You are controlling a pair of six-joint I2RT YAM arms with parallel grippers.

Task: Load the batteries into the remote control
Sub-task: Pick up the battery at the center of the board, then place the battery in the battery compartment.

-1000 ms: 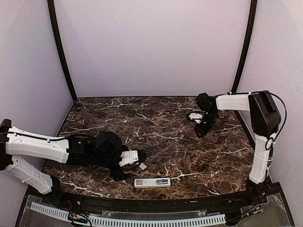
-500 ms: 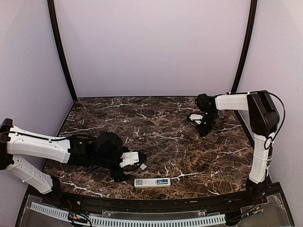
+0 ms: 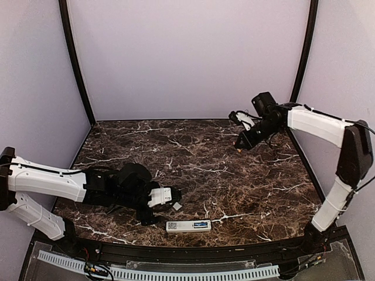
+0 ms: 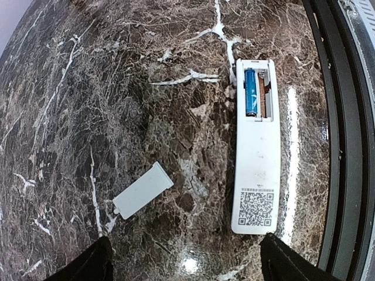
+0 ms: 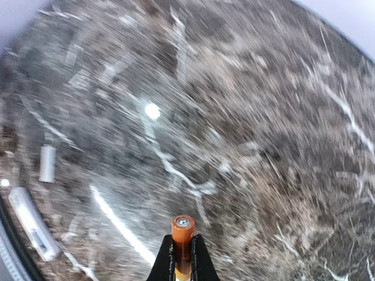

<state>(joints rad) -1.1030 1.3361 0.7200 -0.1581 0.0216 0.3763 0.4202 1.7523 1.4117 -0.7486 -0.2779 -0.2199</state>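
Right hand (image 3: 240,144) is clamped on the orange battery (image 5: 183,229), pinching its lower end so that the capped tip stands proud of the fingers. That grip looks chosen to leave the free end clear for feeding into a slot. It hangs in the air over the far right of the counter (image 3: 193,152), well apart from the remote (image 4: 256,153).

Near the front edge the remote lies face down, code label up, with its battery bay uncovered at one end. The blue battery (image 4: 251,92) already sits in one slot, and the empty slot (image 4: 263,93) beside it shows bare. So the job seems half done, and what's left is the carry across and the seating.

Beside the remote, but not touching it, lies the grey cover (image 4: 143,189) — set aside, most likely, to keep the bay reachable.

Left hand (image 4: 187,268) hovers low just behind the remote, fingers spread wide and holding nothing. It is probably there to steady the remote, which could skid on the glossy stone when the second battery is pressed in.
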